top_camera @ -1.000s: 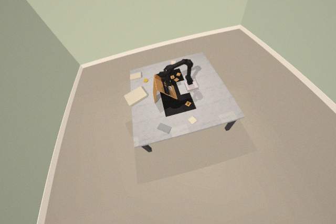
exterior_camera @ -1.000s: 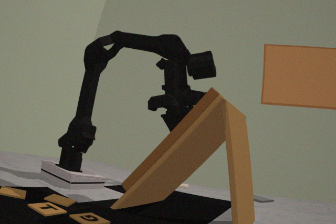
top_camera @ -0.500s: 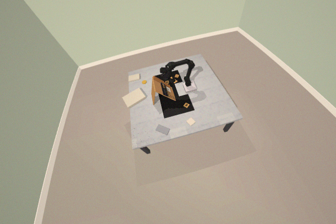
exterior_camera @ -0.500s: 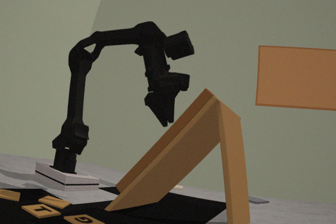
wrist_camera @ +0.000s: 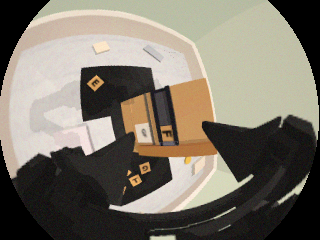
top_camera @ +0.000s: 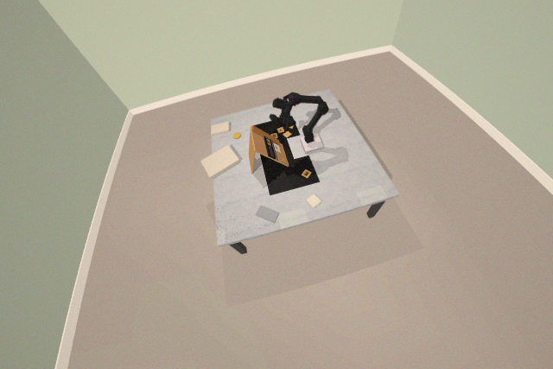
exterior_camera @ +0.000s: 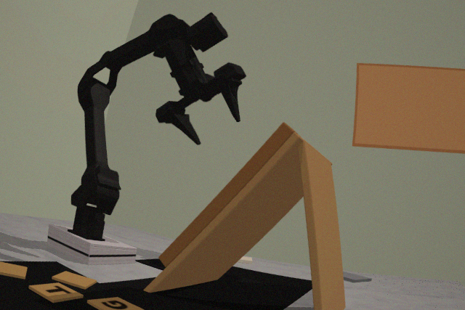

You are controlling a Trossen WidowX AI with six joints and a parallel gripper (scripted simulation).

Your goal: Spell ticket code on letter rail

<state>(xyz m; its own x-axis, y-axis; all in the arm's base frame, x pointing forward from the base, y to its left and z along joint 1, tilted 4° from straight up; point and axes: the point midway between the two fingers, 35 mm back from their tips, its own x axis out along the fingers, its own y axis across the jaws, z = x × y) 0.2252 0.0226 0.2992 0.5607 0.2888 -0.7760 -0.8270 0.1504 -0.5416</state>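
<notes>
My gripper [exterior_camera: 219, 132] [wrist_camera: 170, 130] is open and empty, in the air above the sloped wooden board [top_camera: 257, 142] [exterior_camera: 232, 231] [wrist_camera: 192, 105]. The dark rail [wrist_camera: 161, 107] runs across the board. An F tile [wrist_camera: 167, 133] sits in it near the end at the bottom of the wrist view. The white ticket [top_camera: 276, 147] [wrist_camera: 144, 133] is on the board; its print is too blurred to read. A T tile [top_camera: 280, 130] [exterior_camera: 55, 292] [wrist_camera: 135, 180] and a G tile [exterior_camera: 114, 303] [wrist_camera: 144, 168] lie flat beside two tiles with unreadable letters. An E tile [top_camera: 306, 174] [wrist_camera: 95, 83] lies apart.
The tiles lie on a black mat [top_camera: 281, 184] [wrist_camera: 115, 105]. Around it on the counter are a large cream block [top_camera: 220, 161], a smaller cream block [top_camera: 219, 128], a yellow disc [top_camera: 236, 135] [wrist_camera: 187, 160], a grey slab [top_camera: 267, 213] [wrist_camera: 153, 53] and a cream square [top_camera: 314, 200] [wrist_camera: 101, 47].
</notes>
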